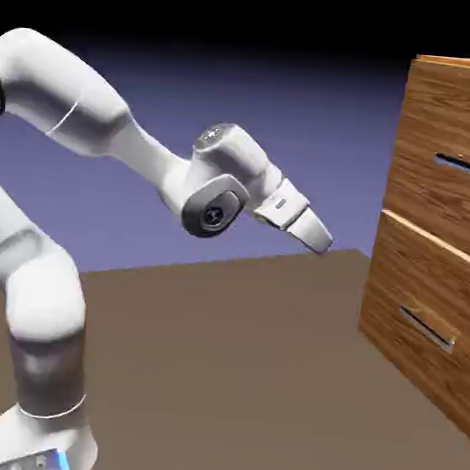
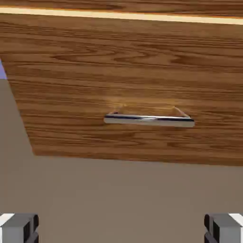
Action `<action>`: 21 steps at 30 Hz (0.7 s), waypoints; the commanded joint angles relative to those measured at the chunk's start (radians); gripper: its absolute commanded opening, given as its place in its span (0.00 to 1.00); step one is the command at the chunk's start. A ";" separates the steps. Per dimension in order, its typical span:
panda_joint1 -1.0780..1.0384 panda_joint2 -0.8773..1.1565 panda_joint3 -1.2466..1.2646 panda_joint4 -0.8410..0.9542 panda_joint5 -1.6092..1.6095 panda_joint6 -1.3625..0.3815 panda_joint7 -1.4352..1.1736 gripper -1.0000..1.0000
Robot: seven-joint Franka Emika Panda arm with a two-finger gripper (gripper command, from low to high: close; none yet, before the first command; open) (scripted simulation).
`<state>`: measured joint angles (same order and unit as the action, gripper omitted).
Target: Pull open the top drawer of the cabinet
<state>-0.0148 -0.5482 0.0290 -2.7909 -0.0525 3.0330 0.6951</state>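
Observation:
The cabinet (image 1: 428, 91) stands at the exterior view's right, brown wood grain with two stacked drawer fronts. The top drawer (image 1: 428, 201) is flush and carries a slim grey handle (image 1: 467, 166). My gripper (image 1: 321, 239) hangs in the air left of the cabinet, well apart from it, pointing down toward the lower drawer (image 1: 416, 280). The hand view is filled by that lower drawer front (image 2: 123, 61) and its metal bar handle (image 2: 149, 119). Only a sliver of the top drawer (image 2: 121, 4) shows above a pale seam. Both fingertips (image 2: 19, 228) stand wide apart; the gripper (image 2: 121, 230) is open and empty.
The brown table (image 1: 238, 360) runs from the arm's base to the cabinet's foot. The lower drawer's handle (image 1: 427, 328) sits just above table level. Behind everything is the plain blue-violet backdrop.

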 commanded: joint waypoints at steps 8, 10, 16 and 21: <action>-0.178 0.145 0.193 0.127 -0.348 -0.027 -0.304 0.50; -0.222 0.181 0.241 0.159 -0.435 -0.033 -0.380 0.50; -0.355 0.290 0.385 0.254 -0.696 -0.053 -0.609 0.50; -0.466 0.380 0.505 0.333 -0.913 -0.070 -0.799 0.50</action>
<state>-0.4811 -0.1681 0.5344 -2.4575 -0.9657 2.9631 -0.1036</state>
